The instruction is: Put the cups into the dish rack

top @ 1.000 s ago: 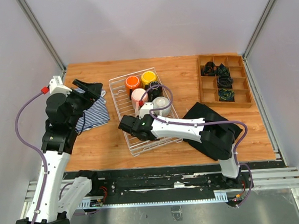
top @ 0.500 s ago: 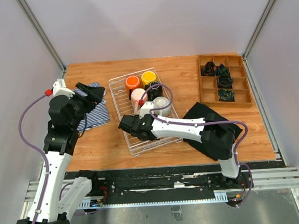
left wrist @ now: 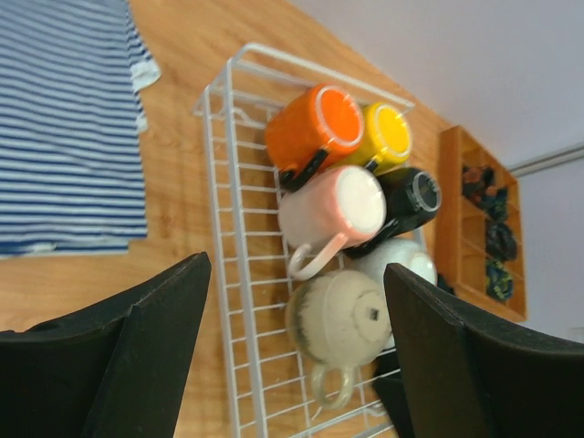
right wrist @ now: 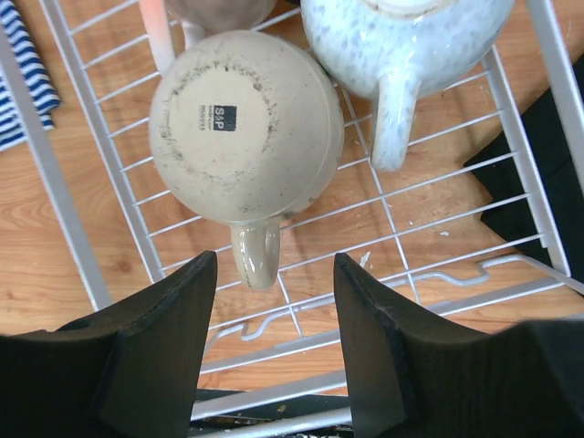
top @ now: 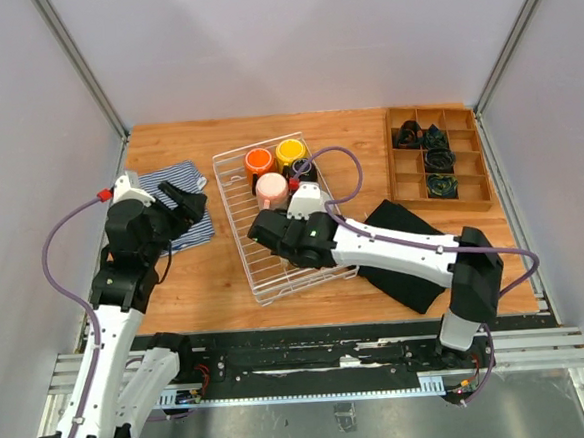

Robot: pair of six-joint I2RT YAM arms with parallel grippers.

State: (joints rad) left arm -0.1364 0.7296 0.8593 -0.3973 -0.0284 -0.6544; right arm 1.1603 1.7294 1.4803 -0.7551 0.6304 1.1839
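The right gripper (right wrist: 274, 265) is partly open and holds nothing. Just past its tips, the beige cup (right wrist: 242, 128) sits upside down in the dish rack (right wrist: 52, 182), with its handle pointing back at the gripper. The whitish-grey cup (right wrist: 392, 36) is just right of it. The left gripper (left wrist: 294, 274) is spread, and empty too, off to the side of the rack.

A wooden counter (top: 206, 275) carries a blue-and-white striped cloth (top: 172, 175) near its left edge, lying rumpled on the boards. Towards the right front lies a black cloth (top: 400, 219), spread flat, with one corner pointing to the back. At the back right corner sits a brown wooden tray (top: 410, 185), split into compartments. Several of these hold dark tangled bundles (top: 438, 157). Pale grey walls (top: 289, 39) close the counter in on three sides.
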